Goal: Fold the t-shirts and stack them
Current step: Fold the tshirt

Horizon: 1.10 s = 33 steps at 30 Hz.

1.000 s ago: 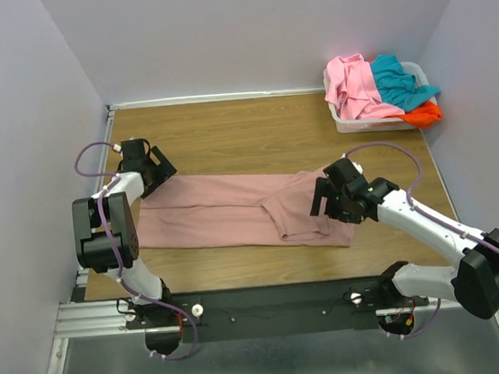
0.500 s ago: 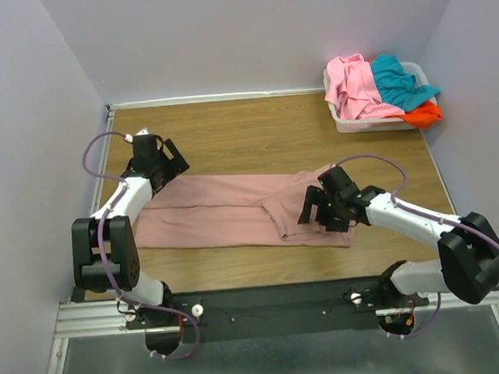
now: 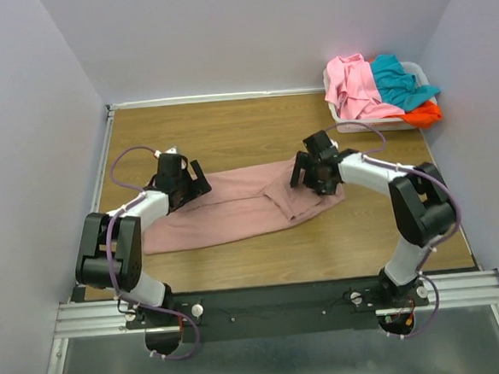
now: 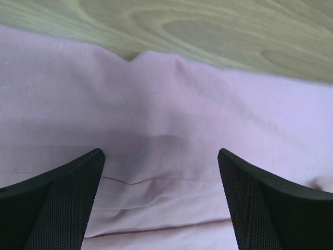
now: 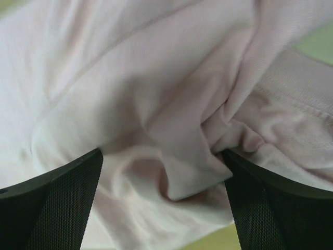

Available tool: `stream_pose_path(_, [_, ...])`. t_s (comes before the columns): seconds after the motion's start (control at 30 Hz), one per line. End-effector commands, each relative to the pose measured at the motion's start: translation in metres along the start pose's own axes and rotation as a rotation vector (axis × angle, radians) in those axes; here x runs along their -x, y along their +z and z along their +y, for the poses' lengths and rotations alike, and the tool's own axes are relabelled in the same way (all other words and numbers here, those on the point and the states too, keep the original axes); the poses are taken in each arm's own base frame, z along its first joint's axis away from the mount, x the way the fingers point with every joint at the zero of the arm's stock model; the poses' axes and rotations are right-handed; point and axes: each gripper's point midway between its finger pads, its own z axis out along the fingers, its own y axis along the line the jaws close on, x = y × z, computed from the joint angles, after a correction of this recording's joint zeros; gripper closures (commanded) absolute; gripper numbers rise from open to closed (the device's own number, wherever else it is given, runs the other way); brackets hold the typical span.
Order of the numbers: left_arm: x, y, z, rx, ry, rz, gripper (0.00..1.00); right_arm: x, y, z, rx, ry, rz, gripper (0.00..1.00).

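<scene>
Dusty mauve-pink cloth t-shirt (image 3: 234,212) lies as a long, rumpled band across the middle of the brown wooden table (image 3: 254,135); the left gripper (image 3: 194,182) is down at its left part, jaws spread wide over nearly flat cloth. At the shirt's right end the right gripper (image 3: 307,174) also has its jaws apart, with bunched folds lying between them. Well apart at the far right corner, a white plastic basket (image 3: 341,119) holds a bright pink t-shirt (image 3: 353,81), a teal t-shirt (image 3: 396,82) and an orange-red t-shirt (image 3: 424,115).

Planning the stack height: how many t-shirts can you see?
4. A mauve-pink one lies spread on the table; bright pink, teal and orange-red ones sit heaped in the white basket, where more may be hidden.
</scene>
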Motion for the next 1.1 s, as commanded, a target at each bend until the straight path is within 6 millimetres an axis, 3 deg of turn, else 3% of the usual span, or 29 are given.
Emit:
stream_pose_path(0.0, [-0.073, -0.009, 0.003, 0.017, -0.015, 0.172, 0.02, 0.038, 0.057, -0.032, -0.15, -0.071, -0.02, 0.0])
stream_pose_path(0.03, [-0.085, -0.012, -0.006, -0.006, -0.019, 0.195, 0.02, 0.074, 0.06, -0.02, -0.148, -0.095, -0.091, 0.0])
stream_pose_path(0.07, [-0.094, -0.015, -0.012, -0.024, -0.016, 0.213, 0.02, 0.089, 0.065, -0.013, -0.147, -0.115, -0.117, 0.0])
stream_pose_path(0.1, [-0.104, -0.022, -0.019, -0.054, -0.012, 0.227, 0.02, 0.087, 0.086, -0.013, -0.158, -0.143, -0.089, 0.0])
stream_pose_path(0.13, [-0.118, -0.029, -0.034, -0.093, -0.004, 0.256, 0.02, 0.119, 0.086, 0.01, -0.112, -0.182, -0.146, 0.0])
stream_pose_path(0.17, [-0.116, -0.032, -0.035, -0.102, -0.004, 0.246, 0.02, 0.106, 0.101, 0.004, -0.119, -0.213, -0.099, 0.0])
stream_pose_path(0.2, [-0.127, -0.043, -0.053, -0.152, 0.007, 0.252, 0.02, 0.13, 0.104, 0.023, -0.074, -0.233, -0.137, 0.0])
stream_pose_path(0.23, [-0.133, -0.05, -0.065, -0.193, 0.027, 0.255, 0.02, 0.124, 0.125, 0.03, -0.041, -0.28, -0.098, 0.0])
stream_pose_path(0.27, [-0.139, -0.057, -0.076, -0.233, 0.04, 0.262, 0.02, 0.126, 0.133, 0.035, -0.018, -0.292, -0.088, 0.0])
stream_pose_path(0.3, [-0.15, -0.068, -0.091, -0.29, 0.063, 0.279, 0.02, 0.144, 0.132, 0.055, 0.029, -0.302, -0.122, 0.0])
stream_pose_path(0.33, [-0.155, -0.071, -0.095, -0.31, 0.075, 0.286, 0.02, 0.145, 0.135, 0.066, 0.079, -0.325, -0.112, 0.0])
stream_pose_path(0.37, [-0.158, -0.074, -0.098, -0.323, 0.087, 0.293, 0.02, 0.134, 0.157, 0.066, 0.101, -0.334, -0.071, 0.0])
stream_pose_path(0.4, [-0.162, -0.077, -0.102, -0.339, 0.1, 0.302, 0.02, 0.159, 0.153, 0.089, 0.155, -0.341, -0.128, 0.0])
stream_pose_path(0.43, [-0.165, -0.077, -0.105, -0.347, 0.109, 0.311, 0.02, 0.144, 0.176, 0.09, 0.188, -0.348, -0.076, 0.0])
stream_pose_path(0.5, [-0.172, -0.08, -0.114, -0.392, 0.122, 0.337, 0.02, 0.152, 0.185, 0.109, 0.259, -0.349, -0.087, 0.0])
stream_pose_path(0.53, [-0.176, -0.08, -0.124, -0.424, 0.144, 0.342, 0.02, 0.175, 0.176, 0.132, 0.317, -0.344, -0.144, 0.0])
stream_pose_path(0.57, [-0.18, -0.08, -0.129, -0.439, 0.159, 0.352, 0.02, 0.174, 0.175, 0.145, 0.388, -0.335, -0.129, 0.0])
stream_pose_path(0.6, [-0.182, -0.079, -0.133, -0.449, 0.166, 0.358, 0.02, 0.166, 0.193, 0.145, 0.395, -0.329, -0.112, 0.0])
stream_pose_path(0.63, [-0.188, -0.076, -0.139, -0.455, 0.189, 0.374, 0.02, 0.189, 0.182, 0.16, 0.424, -0.306, -0.172, 0.0])
stream_pose_path(0.7, [-0.187, -0.075, -0.152, -0.476, 0.207, 0.377, 0.02, 0.199, 0.189, 0.166, 0.438, -0.303, -0.222, 0.0])
stream_pose_path(0.77, [-0.186, -0.08, -0.165, -0.51, 0.228, 0.368, 0.02, 0.217, 0.183, 0.172, 0.438, -0.302, -0.29, 0.0])
stream_pose_path(0.87, [-0.17, -0.093, -0.19, -0.568, 0.256, 0.307, 0.02, 0.249, 0.152, 0.181, 0.43, -0.325, -0.403, 0.0])
stream_pose_path(0.93, [-0.155, -0.1, -0.197, -0.565, 0.259, 0.259, 0.02, 0.262, 0.124, 0.189, 0.443, -0.348, -0.442, 0.0])
stream_pose_path(0.97, [-0.152, -0.102, -0.197, -0.56, 0.261, 0.247, 0.02, 0.279, 0.086, 0.199, 0.462, -0.376, -0.497, 0.0])
stream_pose_path(1.0, [-0.149, -0.101, -0.19, -0.517, 0.26, 0.238, 0.02, 0.275, 0.08, 0.196, 0.452, -0.385, -0.487, 0.0])
stream_pose_path(1.07, [-0.142, -0.111, -0.188, -0.512, 0.26, 0.215, 0.02, 0.284, 0.046, 0.196, 0.438, -0.422, -0.528, 0.0])
